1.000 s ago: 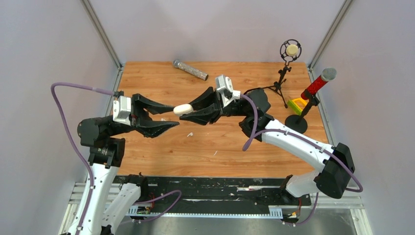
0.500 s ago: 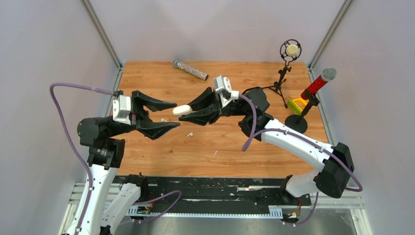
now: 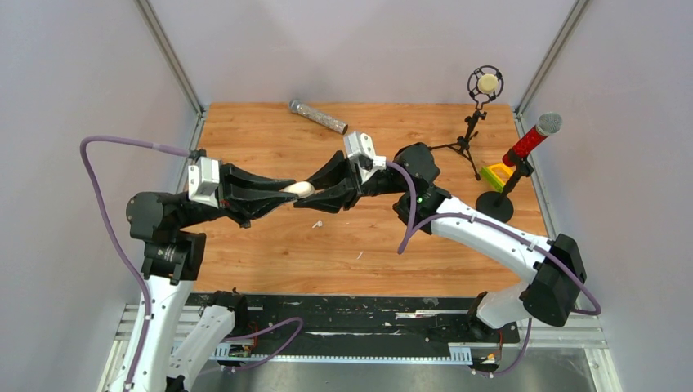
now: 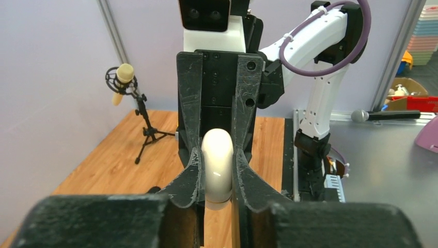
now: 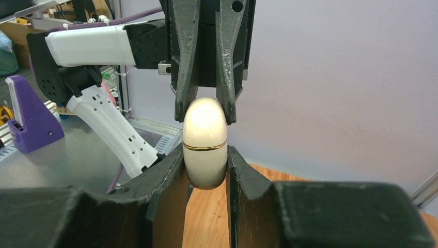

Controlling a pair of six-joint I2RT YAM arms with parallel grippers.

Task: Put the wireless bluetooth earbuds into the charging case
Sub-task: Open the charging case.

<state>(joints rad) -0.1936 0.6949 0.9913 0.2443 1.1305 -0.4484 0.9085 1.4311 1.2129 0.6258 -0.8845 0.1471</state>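
Now | left gripper (image 3: 288, 193): jaws narrowed onto one end of the cream charging case (image 3: 297, 189) | right gripper (image 3: 309, 196): clamped on the other end, tip to tip with the left | case: aloft over the table (image 3: 270, 245), gold seam (image 5: 205, 147) between both sets of tips | both well inside the table's edges

The left arm (image 3: 155, 219) and right arm (image 3: 490, 238) reach toward each other, forearms roughly level, so that the two grippers meet tip to tip above the work surface. The left gripper (image 3: 286, 194) is closed, one finger pressed against each side of one end of the white charging case (image 3: 297, 189). The right gripper (image 3: 309, 196), directly ahead of the left fingertips, clamps the opposite end in the same manner. Both finger pairs open along the same axis.
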